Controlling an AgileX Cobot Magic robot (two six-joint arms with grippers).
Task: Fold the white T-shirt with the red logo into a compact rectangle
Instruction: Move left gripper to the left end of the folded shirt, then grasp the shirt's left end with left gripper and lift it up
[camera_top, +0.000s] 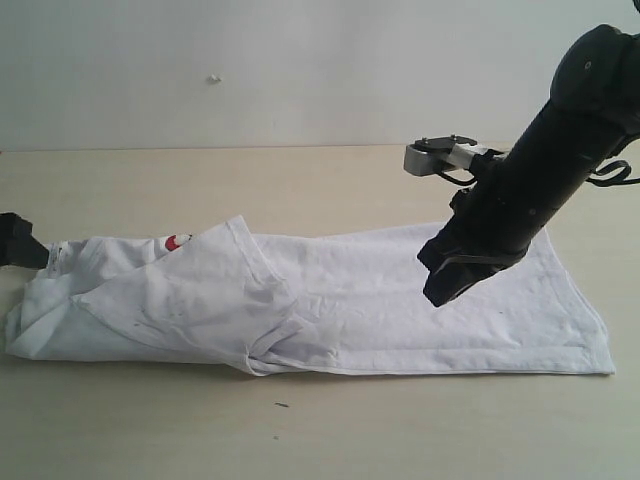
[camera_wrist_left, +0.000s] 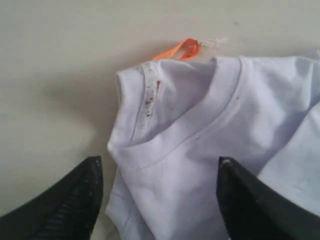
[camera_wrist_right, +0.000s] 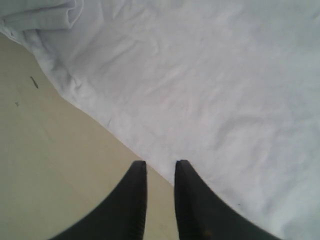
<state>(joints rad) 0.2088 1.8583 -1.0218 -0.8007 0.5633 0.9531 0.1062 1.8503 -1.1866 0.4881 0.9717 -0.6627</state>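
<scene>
Beige table (camera_top: 400, 430), white T-shirt (camera_top: 380, 300) — red logo (camera_top: 176, 242) mostly hidden

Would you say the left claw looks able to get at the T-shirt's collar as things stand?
Probably yes: the left claw stands open close over the white T-shirt, and its ribbed collar lies bare between the fingers, nothing across it.

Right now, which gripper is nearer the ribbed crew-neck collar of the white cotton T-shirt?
Left. The left gripper hovers open right over the collar; the right gripper hangs over the hem end.
</scene>
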